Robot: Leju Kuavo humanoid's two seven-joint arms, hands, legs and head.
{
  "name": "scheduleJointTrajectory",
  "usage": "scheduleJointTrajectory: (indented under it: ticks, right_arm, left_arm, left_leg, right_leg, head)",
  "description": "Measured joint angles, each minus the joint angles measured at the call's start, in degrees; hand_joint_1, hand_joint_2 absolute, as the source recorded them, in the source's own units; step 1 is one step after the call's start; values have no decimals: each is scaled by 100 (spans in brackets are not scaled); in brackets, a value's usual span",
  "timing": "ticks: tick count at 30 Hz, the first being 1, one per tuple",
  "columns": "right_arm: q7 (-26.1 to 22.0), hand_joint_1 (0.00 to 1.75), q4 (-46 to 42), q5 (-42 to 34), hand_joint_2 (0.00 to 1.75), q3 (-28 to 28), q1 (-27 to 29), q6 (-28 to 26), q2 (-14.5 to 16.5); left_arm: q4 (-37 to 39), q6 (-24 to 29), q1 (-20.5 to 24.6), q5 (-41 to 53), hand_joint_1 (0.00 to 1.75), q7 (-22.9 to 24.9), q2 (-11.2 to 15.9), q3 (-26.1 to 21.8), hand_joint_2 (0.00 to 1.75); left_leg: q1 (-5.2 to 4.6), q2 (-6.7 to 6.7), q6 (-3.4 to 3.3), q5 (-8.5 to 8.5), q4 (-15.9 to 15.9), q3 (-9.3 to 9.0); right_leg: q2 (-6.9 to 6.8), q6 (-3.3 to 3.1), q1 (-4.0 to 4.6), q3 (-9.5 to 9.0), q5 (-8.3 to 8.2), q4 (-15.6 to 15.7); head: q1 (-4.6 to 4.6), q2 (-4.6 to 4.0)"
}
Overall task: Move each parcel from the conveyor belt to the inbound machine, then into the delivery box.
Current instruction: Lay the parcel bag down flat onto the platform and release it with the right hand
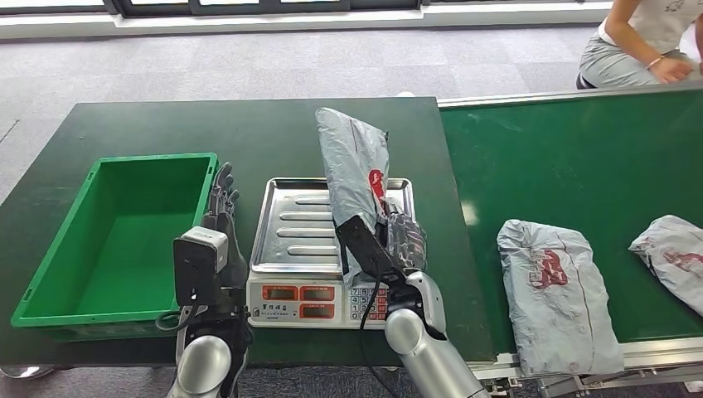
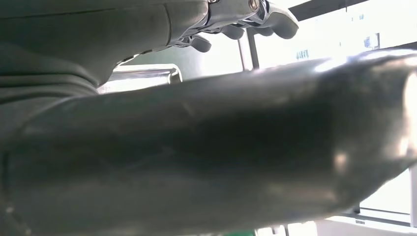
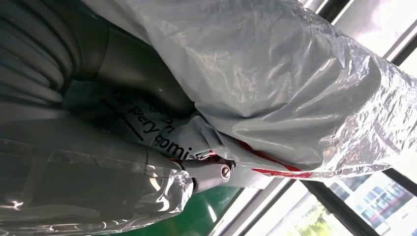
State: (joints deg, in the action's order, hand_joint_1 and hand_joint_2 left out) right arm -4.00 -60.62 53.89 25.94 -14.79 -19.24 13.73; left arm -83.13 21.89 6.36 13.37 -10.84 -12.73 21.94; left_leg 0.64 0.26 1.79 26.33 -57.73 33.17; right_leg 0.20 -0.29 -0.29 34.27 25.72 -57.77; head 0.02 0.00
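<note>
A grey plastic parcel (image 1: 355,170) with red print stands tilted over the right side of the scale's steel tray (image 1: 286,224). My right hand (image 1: 396,240) grips its lower part. In the right wrist view the crinkled parcel (image 3: 275,83) wraps over my fingers (image 3: 209,172). My left hand (image 1: 222,207) is held flat between the green box (image 1: 116,240) and the scale, fingers straight and holding nothing. The left wrist view has its fingertips (image 2: 236,19) spread past a dark blurred surface. Two more grey parcels (image 1: 554,290) (image 1: 676,257) lie on the green conveyor belt (image 1: 572,157).
The scale's keypad and displays (image 1: 319,303) face me at the table's front edge. The green box holds nothing. A person (image 1: 642,41) crouches beyond the belt's far right end. Dark green tabletop (image 1: 191,124) stretches behind the box and scale.
</note>
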Motion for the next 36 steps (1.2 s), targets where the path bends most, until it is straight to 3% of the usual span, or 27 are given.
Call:
scheduleJointTrajectory:
  ticks: [18,19,20,22,23,24,26,30,36]
  right_arm:
    - [-63,175,412,-132,175,56,-127,268,161]
    - [-75,161,430,-164,175,62,-137,298,162]
    - [-86,133,452,-199,175,68,-147,327,164]
    - [-131,46,513,-277,175,86,-169,359,172]
    - [-159,15,547,-304,131,93,-180,363,175]
    - [-187,0,586,-328,87,101,-191,365,179]
    - [-218,0,659,-334,0,110,-211,341,180]
    - [-425,0,530,-401,0,137,-163,-21,177]
    - [-1053,0,-1221,-1166,0,134,181,69,-75]
  left_arm:
    - [120,-10,74,-34,0,0,-3,42,0]
    - [128,-10,77,-43,0,0,-4,42,0]
    - [136,-10,80,-54,0,0,-4,42,0]
    - [151,-10,82,-71,0,0,-7,42,0]
    - [158,-10,82,-77,0,-1,-7,42,0]
    - [165,-10,82,-80,0,-3,-8,42,0]
    - [171,-9,82,-84,0,-12,-8,42,0]
    - [131,60,48,-85,0,-68,-5,42,0]
    - [-75,110,-121,-105,0,-269,49,40,0]
  left_leg:
    - [0,0,0,0,0,1]
    - [0,0,0,0,0,1]
    - [0,0,0,0,0,1]
    - [0,0,0,0,0,0]
    - [0,0,0,0,0,0]
    - [0,0,0,0,0,0]
    - [0,0,0,0,0,0]
    - [0,0,0,0,0,2]
    - [-3,-2,-3,3,-1,10]
  right_leg:
    - [0,0,0,2,0,0]
    - [0,0,0,2,0,0]
    - [0,0,0,2,0,0]
    - [0,0,0,2,0,0]
    - [0,0,0,2,0,0]
    - [0,0,0,2,0,0]
    - [0,0,0,2,0,0]
    - [0,0,0,2,0,0]
    - [0,3,-2,9,2,0]
  head:
    - [0,0]
    - [0,0]
    - [0,0]
    - [0,0]
    - [0,0]
    - [0,0]
    - [0,0]
    - [0,0]
    - [1,0]
